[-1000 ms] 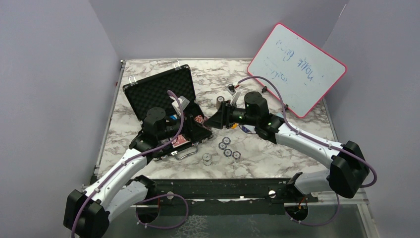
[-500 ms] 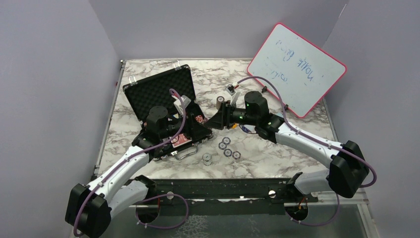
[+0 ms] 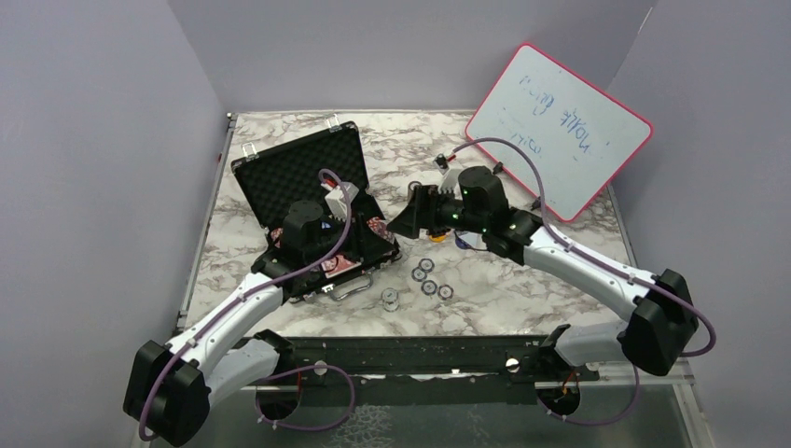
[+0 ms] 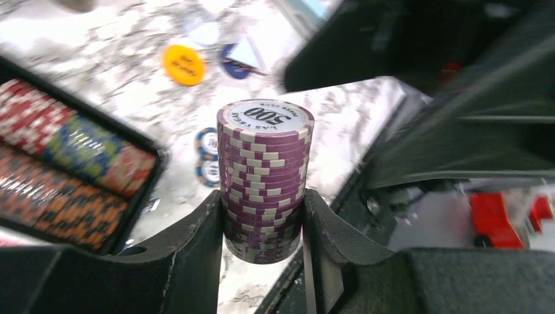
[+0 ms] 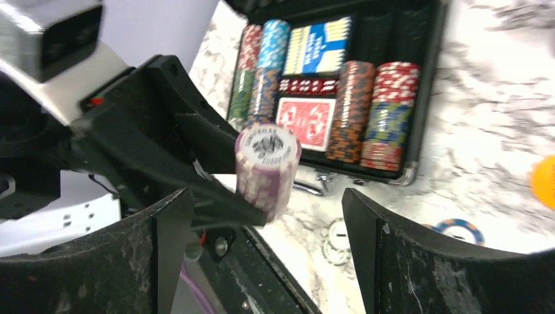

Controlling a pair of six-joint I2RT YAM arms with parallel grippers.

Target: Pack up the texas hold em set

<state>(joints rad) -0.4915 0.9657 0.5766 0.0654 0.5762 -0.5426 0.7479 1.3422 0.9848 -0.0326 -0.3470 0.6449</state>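
- Your left claw pinches the tall purple-and-white poker chip stack by its lower part, centre frame. Your right claw stands spread on either side, not touching.
- Risk: the unclamped upper chips may slide off if you tilt, and the claws are close enough to collide.
- The black foam-lined briefcase lies open at the upper right of the right wrist view. A free slot is hard to make out, and the top view hides the stack.

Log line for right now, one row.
left gripper: shut on chip stack | right gripper: open, clear of stack | case: open | loose chips: outside case
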